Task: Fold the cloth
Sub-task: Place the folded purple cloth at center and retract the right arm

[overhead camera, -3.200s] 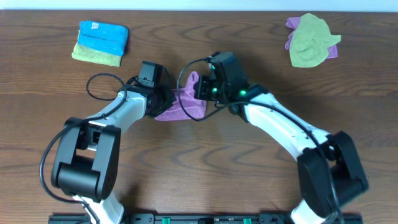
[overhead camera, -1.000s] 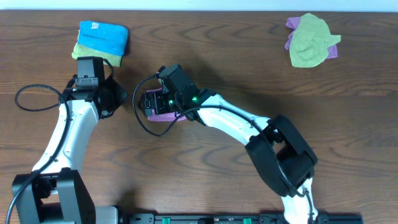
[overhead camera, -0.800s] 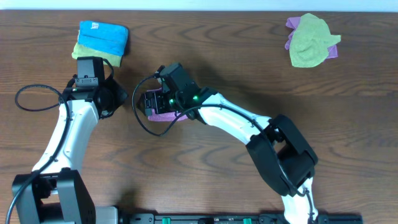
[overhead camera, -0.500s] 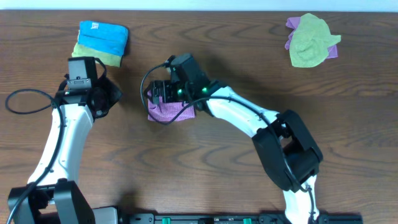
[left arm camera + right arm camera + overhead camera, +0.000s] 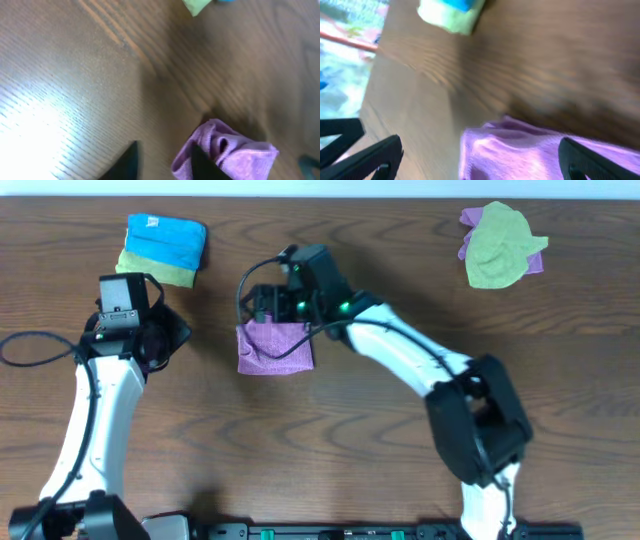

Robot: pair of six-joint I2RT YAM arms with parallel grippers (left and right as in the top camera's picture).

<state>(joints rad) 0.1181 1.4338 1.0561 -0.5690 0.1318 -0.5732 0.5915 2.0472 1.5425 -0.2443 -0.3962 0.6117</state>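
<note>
Cloth point(image 5: 274, 346): purple, lying on the tabletop point(image 5: 250, 450).
Right gripper point(image 5: 262, 308): just over the cloth, spread wide, empty.
Left gripper point(image 5: 168, 337): left of the cloth, apart, partly spread.

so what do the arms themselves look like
The left arm and right arm have white rounded shells with black joints. A loose black cable loops off each wrist. Green lights glow near the right wrist. The left pincer and right pincer have black fingers.
</note>
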